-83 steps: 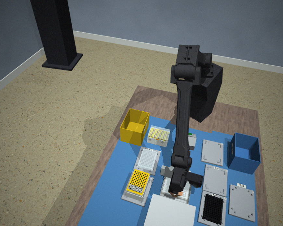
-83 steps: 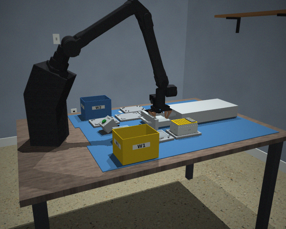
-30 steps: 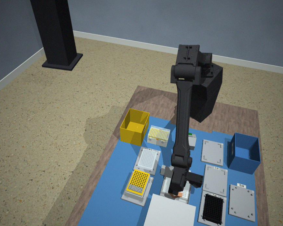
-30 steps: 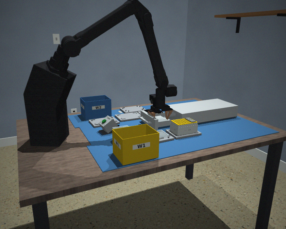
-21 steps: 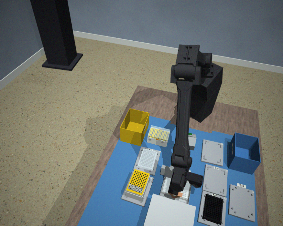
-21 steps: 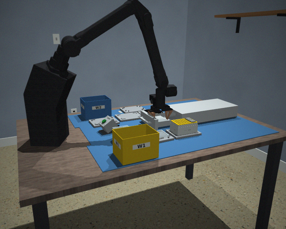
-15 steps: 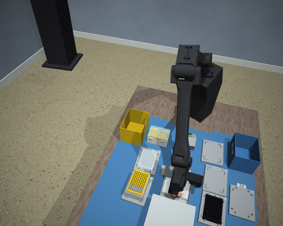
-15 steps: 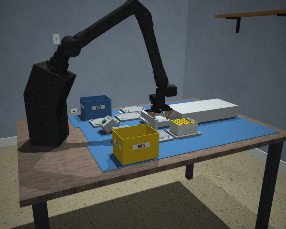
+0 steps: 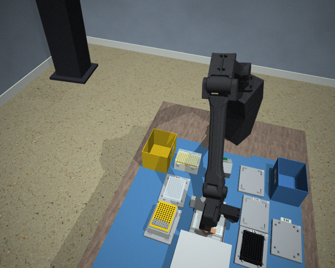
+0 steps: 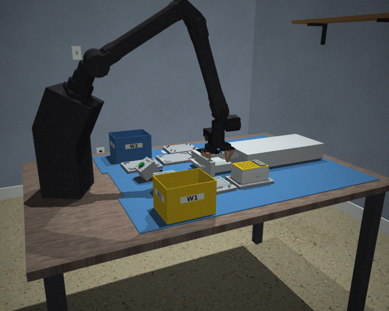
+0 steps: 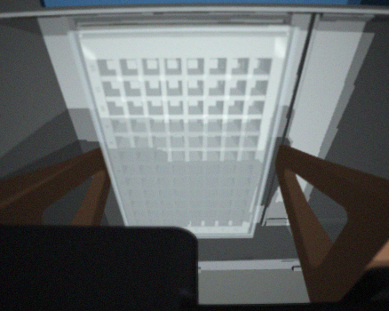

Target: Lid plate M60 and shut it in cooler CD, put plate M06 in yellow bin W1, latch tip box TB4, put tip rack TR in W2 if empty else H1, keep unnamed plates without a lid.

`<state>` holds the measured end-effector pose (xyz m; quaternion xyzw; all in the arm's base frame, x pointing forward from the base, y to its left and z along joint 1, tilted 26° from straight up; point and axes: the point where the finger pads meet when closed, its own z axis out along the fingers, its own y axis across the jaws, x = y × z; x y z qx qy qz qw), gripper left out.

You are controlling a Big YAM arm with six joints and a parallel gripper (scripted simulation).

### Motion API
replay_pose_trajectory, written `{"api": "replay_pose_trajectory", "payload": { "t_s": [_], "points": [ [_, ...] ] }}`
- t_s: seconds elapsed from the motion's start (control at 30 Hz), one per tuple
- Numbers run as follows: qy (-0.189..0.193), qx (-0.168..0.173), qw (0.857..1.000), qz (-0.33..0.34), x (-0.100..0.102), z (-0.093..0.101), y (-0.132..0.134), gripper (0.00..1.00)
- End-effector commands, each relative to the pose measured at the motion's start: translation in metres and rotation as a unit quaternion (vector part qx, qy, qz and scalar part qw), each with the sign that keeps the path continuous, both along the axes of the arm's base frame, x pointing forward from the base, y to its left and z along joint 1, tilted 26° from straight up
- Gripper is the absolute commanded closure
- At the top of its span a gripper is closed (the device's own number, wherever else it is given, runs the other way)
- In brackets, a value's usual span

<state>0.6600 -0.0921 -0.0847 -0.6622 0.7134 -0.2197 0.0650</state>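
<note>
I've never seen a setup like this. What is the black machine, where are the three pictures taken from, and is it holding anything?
It is one black robot arm bolted to a table. One picture looks down from above, one from the side, one from a camera on its wrist. Its hand, two brown fingers, is open and holds nothing; it hangs over a white plate lying in the open drawer of a long white cooler. On the blue mat stand a yellow bin, a blue bin, a tip rack and a green key.
</note>
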Motion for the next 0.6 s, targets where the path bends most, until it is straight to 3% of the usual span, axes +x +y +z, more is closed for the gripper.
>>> {"api": "replay_pose_trajectory", "payload": {
  "t_s": [0.0,0.1,0.13,0.23,0.57],
  "points": [
    [0.006,0.000,1.000,0.002,-0.008,-0.004,-0.006,0.00],
    [0.006,0.000,1.000,0.002,-0.008,-0.004,-0.006,0.00],
    [-0.004,-0.001,1.000,0.002,-0.004,0.013,-0.005,0.00],
    [-0.005,-0.001,1.000,0.002,-0.004,0.019,-0.003,0.00],
    [-0.005,0.002,1.000,0.005,-0.008,0.030,0.013,0.00]
  ]
}}
